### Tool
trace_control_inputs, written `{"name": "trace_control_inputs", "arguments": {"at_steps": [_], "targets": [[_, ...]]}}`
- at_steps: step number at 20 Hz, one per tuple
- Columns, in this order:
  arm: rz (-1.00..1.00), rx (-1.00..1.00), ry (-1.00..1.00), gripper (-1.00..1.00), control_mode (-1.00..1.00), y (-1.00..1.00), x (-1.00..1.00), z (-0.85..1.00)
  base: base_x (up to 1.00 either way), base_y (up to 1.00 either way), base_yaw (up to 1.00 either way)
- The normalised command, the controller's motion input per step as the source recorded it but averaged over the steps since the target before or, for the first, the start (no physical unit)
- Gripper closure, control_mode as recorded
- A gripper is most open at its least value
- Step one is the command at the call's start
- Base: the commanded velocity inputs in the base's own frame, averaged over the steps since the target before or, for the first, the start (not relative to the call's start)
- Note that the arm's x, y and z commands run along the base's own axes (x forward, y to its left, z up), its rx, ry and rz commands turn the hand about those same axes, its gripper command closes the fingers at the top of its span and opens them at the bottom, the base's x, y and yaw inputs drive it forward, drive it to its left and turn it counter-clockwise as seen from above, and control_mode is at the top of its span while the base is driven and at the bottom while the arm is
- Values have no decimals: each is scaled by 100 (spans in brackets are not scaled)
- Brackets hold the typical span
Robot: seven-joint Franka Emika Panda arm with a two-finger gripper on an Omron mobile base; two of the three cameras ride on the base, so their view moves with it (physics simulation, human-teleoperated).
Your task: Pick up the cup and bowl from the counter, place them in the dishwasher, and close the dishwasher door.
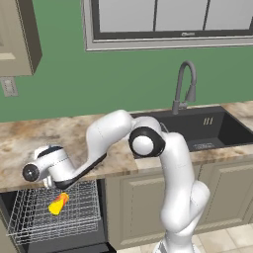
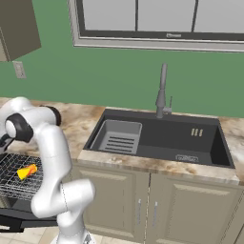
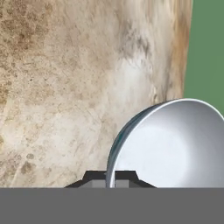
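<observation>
The pale bowl (image 3: 175,144) fills the lower right of the hand view, tilted above the marbled counter (image 3: 65,87). Its rim runs between the two dark tips of my gripper (image 3: 110,178), which is shut on it. In the left base view my hand hangs at the counter's (image 1: 20,143) front edge, just above the pulled-out wire rack (image 1: 29,222) of the dishwasher. The yellow cup (image 1: 58,203) lies on its side in that rack, and is seen again as the cup (image 2: 26,171) in the right base view. The dishwasher door (image 2: 26,222) is folded down, open.
The dark sink (image 1: 207,129) with its curved faucet (image 1: 184,84) sits to the right of the arm. Beige cabinet doors (image 1: 143,207) stand under the counter. A green wall (image 3: 205,48) borders the counter behind.
</observation>
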Motion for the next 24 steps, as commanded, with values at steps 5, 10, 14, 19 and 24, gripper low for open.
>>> {"name": "trace_control_inputs", "arguments": {"at_steps": [5,10,14,19,24], "targets": [[0,1,-4,100,-100,14,-84,8,0,0,0],[0,13,0,100,-100,0,-69,-12,0,0,0],[0,19,0,100,-100,0,-70,-18,0,0,0],[0,13,0,100,-100,-6,-53,-22,0,0,0],[0,10,0,100,-100,-22,-20,-32,0,0,0]]}}
